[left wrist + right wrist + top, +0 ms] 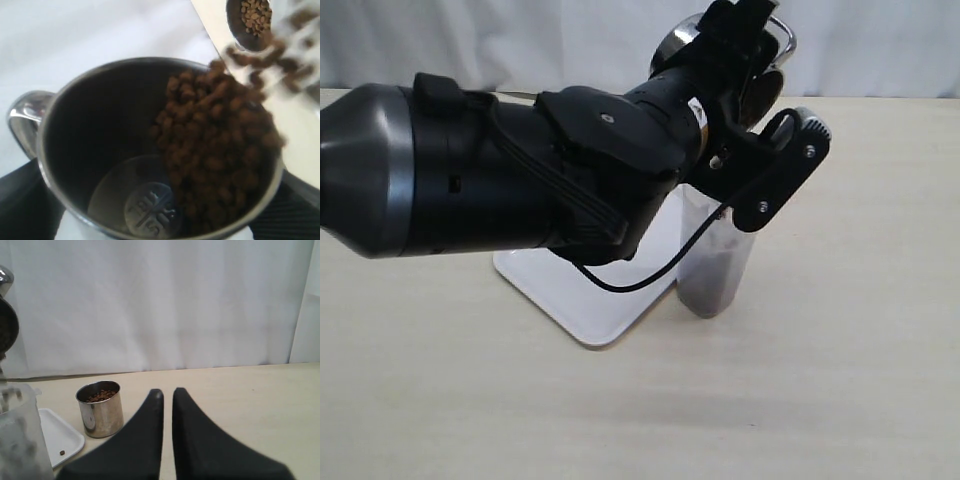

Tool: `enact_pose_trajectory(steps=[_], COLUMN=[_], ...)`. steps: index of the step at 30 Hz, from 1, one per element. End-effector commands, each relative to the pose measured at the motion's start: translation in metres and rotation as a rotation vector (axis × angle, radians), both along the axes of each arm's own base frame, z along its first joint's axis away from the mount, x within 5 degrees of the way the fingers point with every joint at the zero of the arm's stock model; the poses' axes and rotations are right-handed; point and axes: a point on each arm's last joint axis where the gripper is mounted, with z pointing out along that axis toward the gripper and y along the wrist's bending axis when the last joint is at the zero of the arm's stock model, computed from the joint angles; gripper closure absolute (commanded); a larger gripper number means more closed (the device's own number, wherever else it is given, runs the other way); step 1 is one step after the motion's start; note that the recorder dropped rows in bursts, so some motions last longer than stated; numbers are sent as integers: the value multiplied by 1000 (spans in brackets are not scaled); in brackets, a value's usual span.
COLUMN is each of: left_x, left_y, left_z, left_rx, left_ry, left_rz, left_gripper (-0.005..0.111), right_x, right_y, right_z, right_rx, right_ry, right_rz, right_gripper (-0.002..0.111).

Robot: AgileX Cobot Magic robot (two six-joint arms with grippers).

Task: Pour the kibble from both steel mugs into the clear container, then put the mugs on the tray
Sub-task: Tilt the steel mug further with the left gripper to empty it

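The left gripper (736,40) clasped a tilted steel mug (95,125), kibble (215,150) spilling into the clear container (715,270); its arm (520,170) hid much of the tray (590,305). The right gripper (167,400) hung closed and empty; the full second mug (100,415) stood beside the tray.

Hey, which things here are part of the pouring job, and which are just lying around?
Job: tilted steel mug, kibble, second steel mug, clear container, tray.
Just surroundings: table, white curtain.
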Motion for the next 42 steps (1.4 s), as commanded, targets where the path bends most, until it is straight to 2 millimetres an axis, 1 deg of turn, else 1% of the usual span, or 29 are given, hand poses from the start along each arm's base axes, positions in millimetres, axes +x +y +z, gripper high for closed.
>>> enact_pose_trajectory(steps=[1,42], left_x=[0,2], left_y=[0,2], left_z=[7,10], left_rx=[-6,131], left_ry=[-24,-113], left_rz=[6,-22], left_gripper=[107,107], right_x=[0,0], right_y=[0,0], right_z=[-1,-1], right_rx=[3,3], right_ry=[1,1], right_rz=[-6,-6], right_gripper=[103,103])
